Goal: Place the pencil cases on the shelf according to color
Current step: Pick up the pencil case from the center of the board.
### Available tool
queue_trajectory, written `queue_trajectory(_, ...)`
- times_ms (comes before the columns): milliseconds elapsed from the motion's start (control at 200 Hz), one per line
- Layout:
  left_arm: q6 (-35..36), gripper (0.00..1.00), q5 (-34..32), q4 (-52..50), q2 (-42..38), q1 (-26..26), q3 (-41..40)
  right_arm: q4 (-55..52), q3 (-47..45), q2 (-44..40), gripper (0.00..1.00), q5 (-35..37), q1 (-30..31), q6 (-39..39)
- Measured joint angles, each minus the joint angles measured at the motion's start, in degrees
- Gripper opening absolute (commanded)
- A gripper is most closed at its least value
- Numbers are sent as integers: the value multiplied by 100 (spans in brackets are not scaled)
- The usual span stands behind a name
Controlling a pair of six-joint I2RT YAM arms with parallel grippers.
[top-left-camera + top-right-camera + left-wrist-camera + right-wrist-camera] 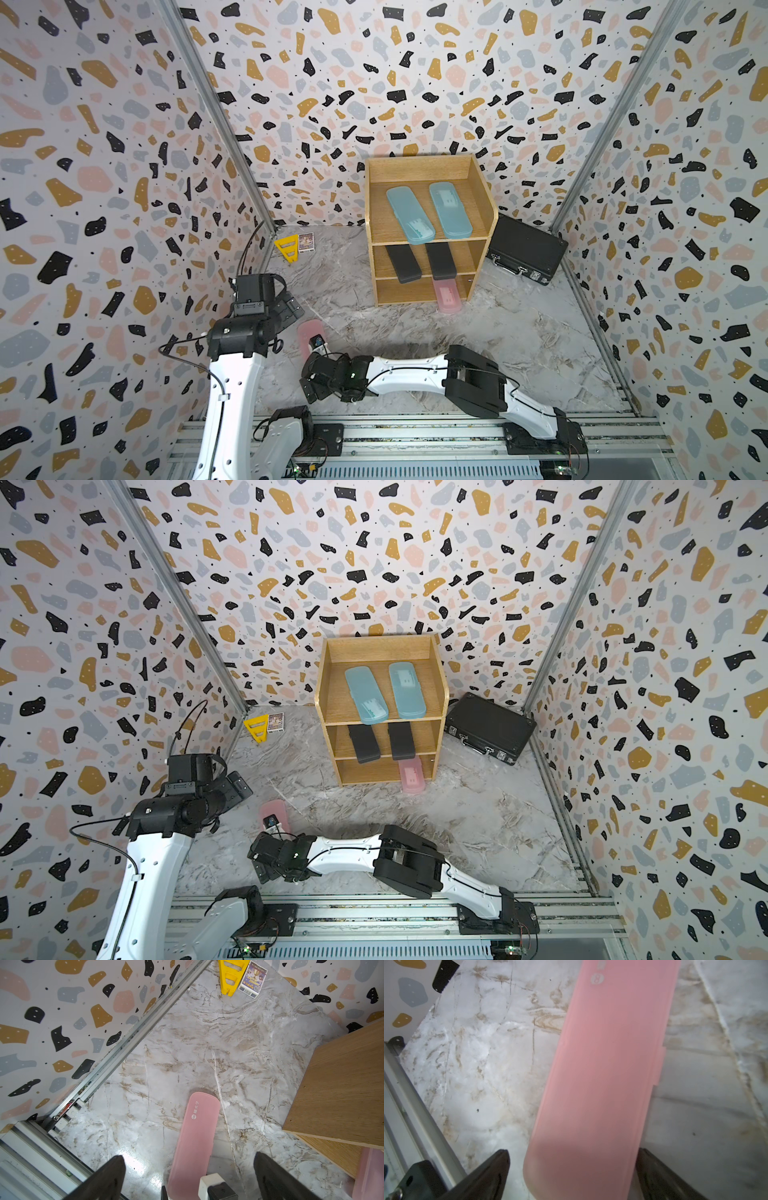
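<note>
Oak shelf (419,168), teal cases (410,215) top tier, black cases (403,263) middle, pink case (446,296) bottom, other pink case (306,334) outside, flat

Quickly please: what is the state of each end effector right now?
Left end effector: open, holding nothing.
Right end effector: open, astride the pink pencil case on the table, not gripping.

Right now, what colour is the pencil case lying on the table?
The pencil case is pink; left wrist view shows it best.
</note>
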Motion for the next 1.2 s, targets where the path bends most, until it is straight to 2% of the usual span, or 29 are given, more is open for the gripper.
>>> queue_trajectory(255, 15, 100, 103, 4, -210, 2, -76, -717, 483, 227, 100, 365, -7, 173)
queue_trajectory(455, -11, 100, 249, 13, -341, 24, -236, -876, 385, 205, 98, 581, -24, 240)
queue_trajectory(541, -24, 100, 313, 17, -345, 31, -273, -656, -103, -37, 98, 686, -55, 273)
queue_trajectory(656, -31, 100, 446, 72, -400, 31, -330, -70, -1425, -756, 98, 750, -195, 223)
queue_trajectory(721, -33, 100, 522, 109, -448, 31, -396, 219, -2035, -1106, 99, 737, -310, 70)
queue_trajectory(806, -33, 100, 562, 138, -496, 33, -492, 382, -2326, -1266, 100, 734, -389, -223)
queue_trajectory(1006, -33, 100, 680, 162, -560, 33, -612, 494, -2369, -1233, 100, 811, -431, -898)
queue_trajectory(1196, -33, 100, 680, 184, -713, 33, -645, 566, -2179, -1108, 100, 601, -535, -1578)
